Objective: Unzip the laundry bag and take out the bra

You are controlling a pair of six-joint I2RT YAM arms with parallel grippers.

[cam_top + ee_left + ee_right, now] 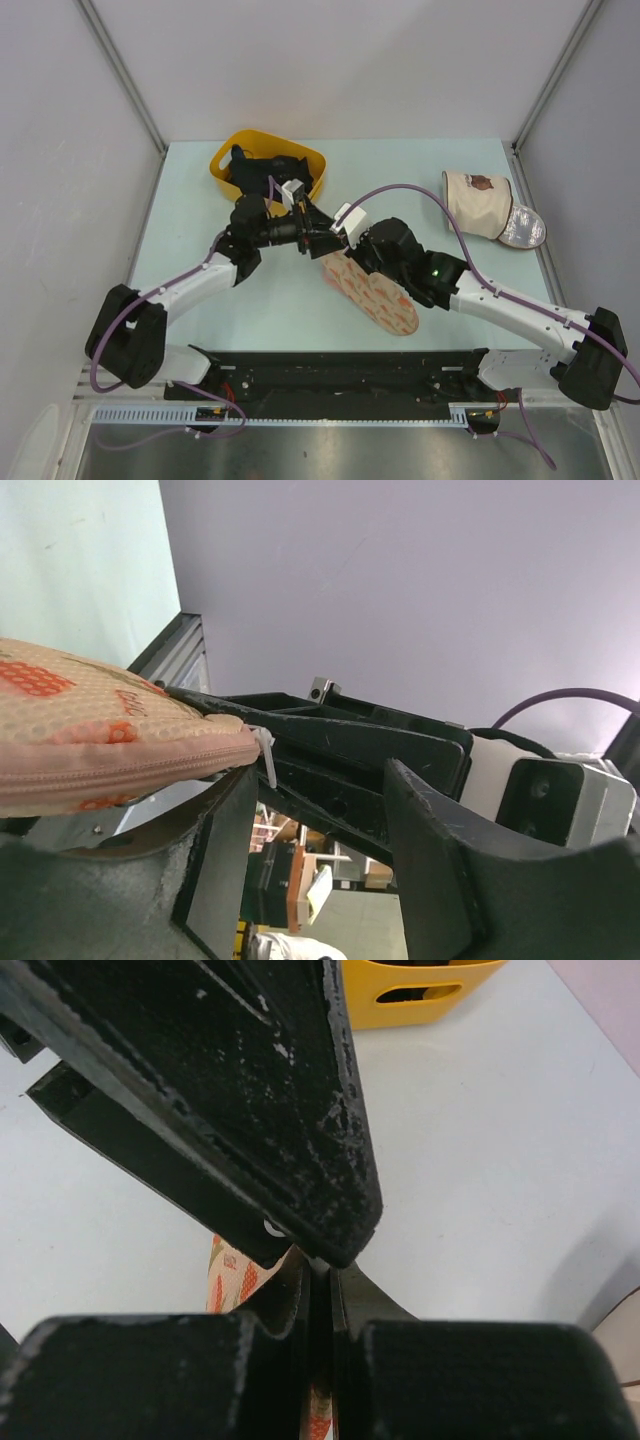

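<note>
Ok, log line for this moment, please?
left gripper: open beside zip pull | right gripper: shut on laundry bag end | zip: looks closed | bra: unseen

Both arms reach inward, tips meeting; left pincer [320, 820] spread apart, right pincer [320, 1295] pinched closed.

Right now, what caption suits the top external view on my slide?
Right hand pinches one end of the peach laundry bag; left hand open beside it.

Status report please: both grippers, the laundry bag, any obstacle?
Right gripper shut on laundry bag edge. Left gripper open beside zip pull. Zip closed where visible, bra unseen. Nothing blocking.
</note>
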